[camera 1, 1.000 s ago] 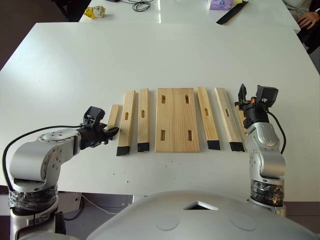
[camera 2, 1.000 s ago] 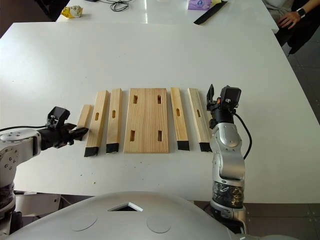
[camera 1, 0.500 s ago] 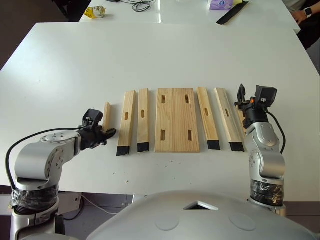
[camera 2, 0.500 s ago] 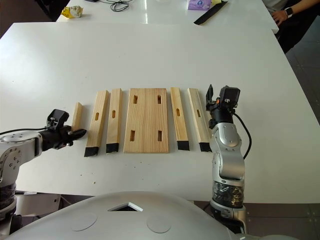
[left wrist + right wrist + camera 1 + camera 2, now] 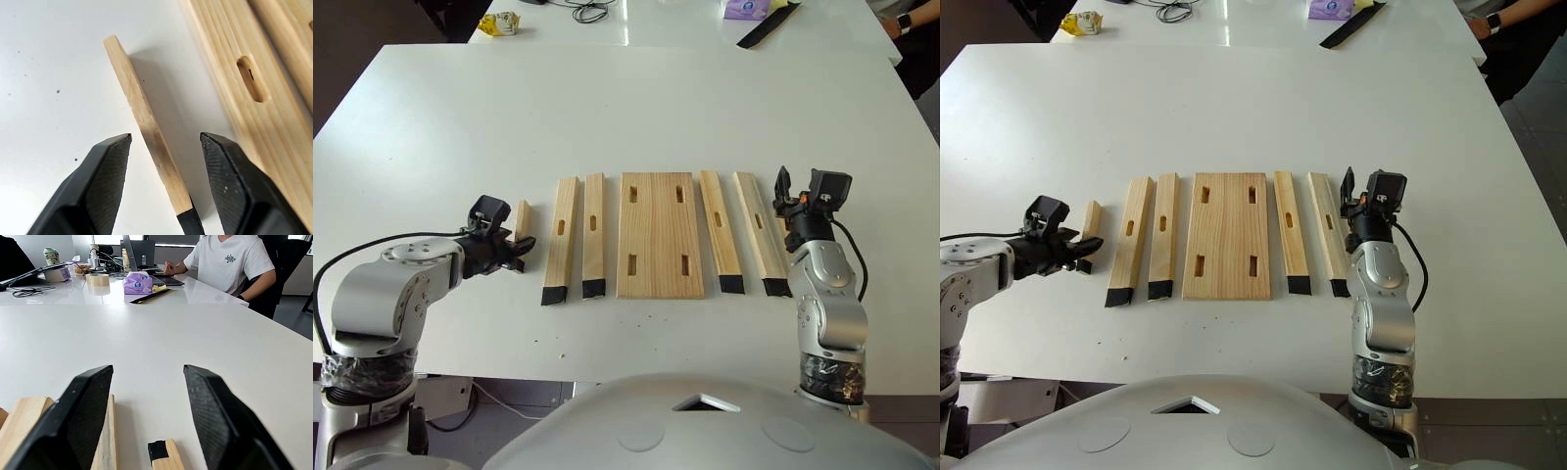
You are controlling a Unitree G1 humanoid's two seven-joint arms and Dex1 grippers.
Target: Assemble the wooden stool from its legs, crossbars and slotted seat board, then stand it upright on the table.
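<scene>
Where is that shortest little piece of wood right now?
The shortest piece sits at the left end of the row of parts on the table, just left of a slotted leg, inside the robot's open left gripper.

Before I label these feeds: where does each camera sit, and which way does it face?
Left eye view: on the head, facing forward-down at the table and seat board; both arms show.
Right eye view: beside it, sharing that scene and arms.
Left wrist view: left wrist, looking down past the open left gripper at a short crossbar.
Right wrist view: right wrist, looking across the table past the open right gripper.
</scene>
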